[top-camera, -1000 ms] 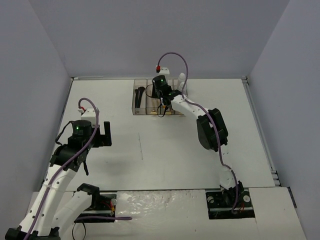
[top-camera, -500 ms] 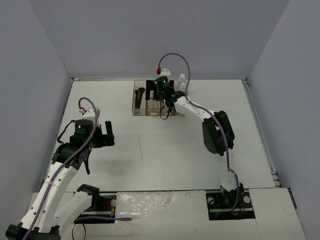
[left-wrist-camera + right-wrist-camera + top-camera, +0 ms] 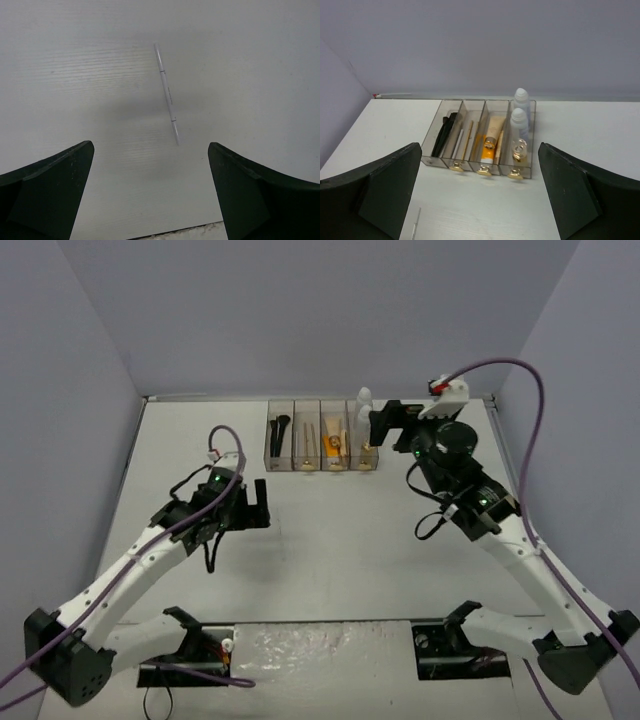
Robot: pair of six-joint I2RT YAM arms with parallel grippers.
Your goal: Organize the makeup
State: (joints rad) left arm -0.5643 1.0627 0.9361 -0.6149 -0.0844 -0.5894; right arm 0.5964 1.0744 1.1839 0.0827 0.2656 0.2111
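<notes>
The makeup lies in a clear smoky four-compartment box [image 3: 268, 435] at the back of the table. From left to right it holds black brushes [image 3: 445, 132], thin tan and white sticks [image 3: 467, 137], an orange and beige tube [image 3: 490, 142], and white bottles [image 3: 520, 120] with a small gold-capped one. A thin pale stick [image 3: 167, 95] lies alone on the table ahead of my left gripper [image 3: 150, 150], which is open and empty. My right gripper [image 3: 479, 150] is open and empty too. It hangs in front of the box, apart from it.
Gold knobs [image 3: 484, 171] line the box's near face. Grey walls close in the table on three sides. The thin pale stick [image 3: 281, 530] lies mid-table, right of my left gripper [image 3: 262, 505]. My right gripper [image 3: 385, 425] hovers just right of the box.
My right gripper has opened and drawn back from the box toward the right. My left arm has moved right, toward the middle of the table.
</notes>
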